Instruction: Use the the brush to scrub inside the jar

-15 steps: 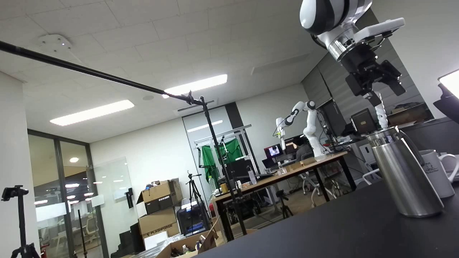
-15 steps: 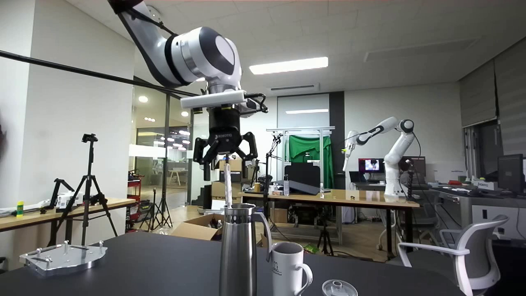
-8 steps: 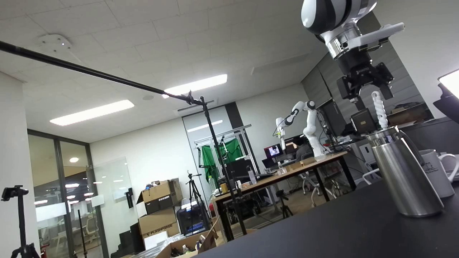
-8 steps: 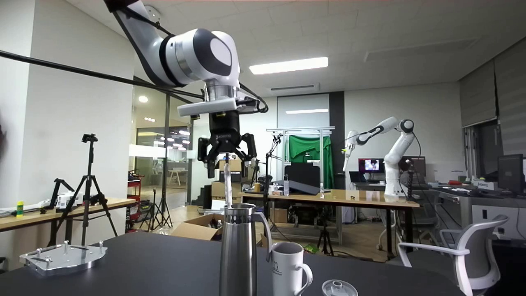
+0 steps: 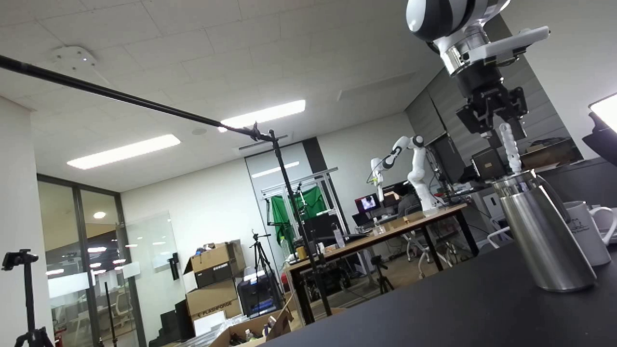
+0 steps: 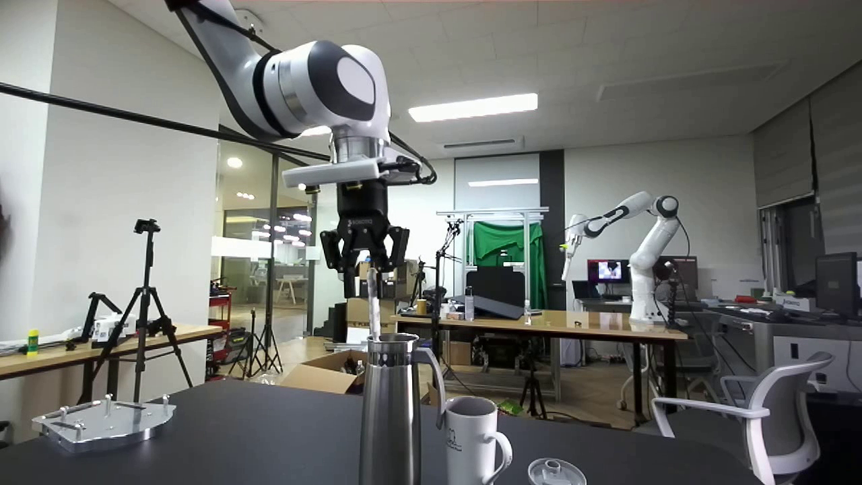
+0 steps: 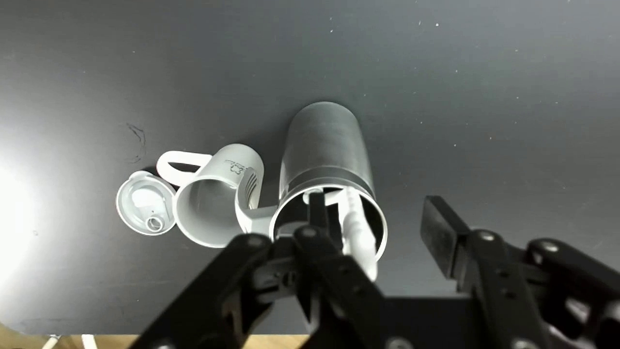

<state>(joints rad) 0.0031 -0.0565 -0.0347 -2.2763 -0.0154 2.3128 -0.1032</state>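
Brush [image 6: 374, 306], long, thin and whitish, is already in the tall silver brushed-metal jar [image 6: 390, 417], top poking out. Black two-finger gripper [image 7: 378, 218] has its fingers clearly apart, seemingly around it, nothing held, so I'd guess gripping and scrubbing are left.

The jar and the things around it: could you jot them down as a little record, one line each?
Jar: upright on the table, uncovered
Brush: sticking up out of the jar, not gripped
Tool: open above the jar, holding nothing
Mug: white, upright, beside the jar
Lid: on the table, beside the mug
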